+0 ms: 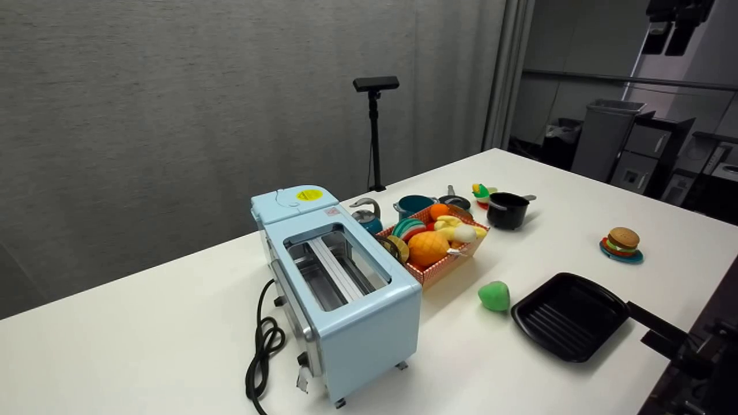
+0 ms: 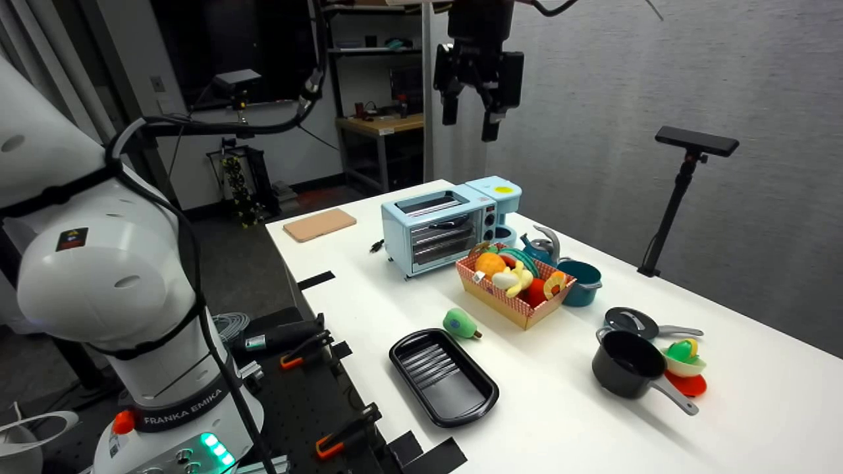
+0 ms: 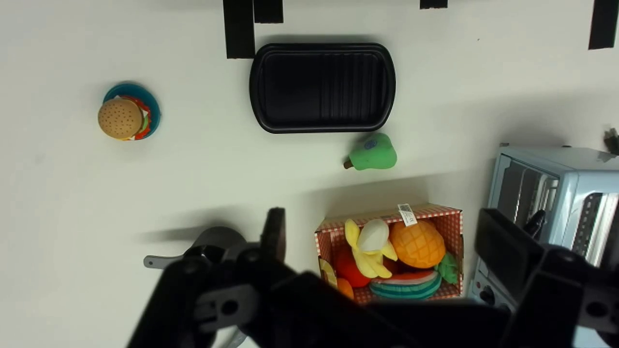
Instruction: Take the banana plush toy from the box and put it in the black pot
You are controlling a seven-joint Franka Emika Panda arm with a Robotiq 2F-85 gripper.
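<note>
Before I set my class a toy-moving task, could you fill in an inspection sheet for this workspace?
Surface: white tabletop with black tape-like strips.
Job's things: yellow-and-white plush banana in a rectangular red-checked box; round black pot upright, apart from the box.
Clutter: includes black rectangular grill pan, green plush pear, light-blue boxy toaster oven, round toy burger.
Tool: open, raised; nothing seen in its grasp.
Cables: looped black power cord beside the toaster oven; black cable along the white robot arm.
Surroundings: grey fabric curtain, tall black stand.
</note>
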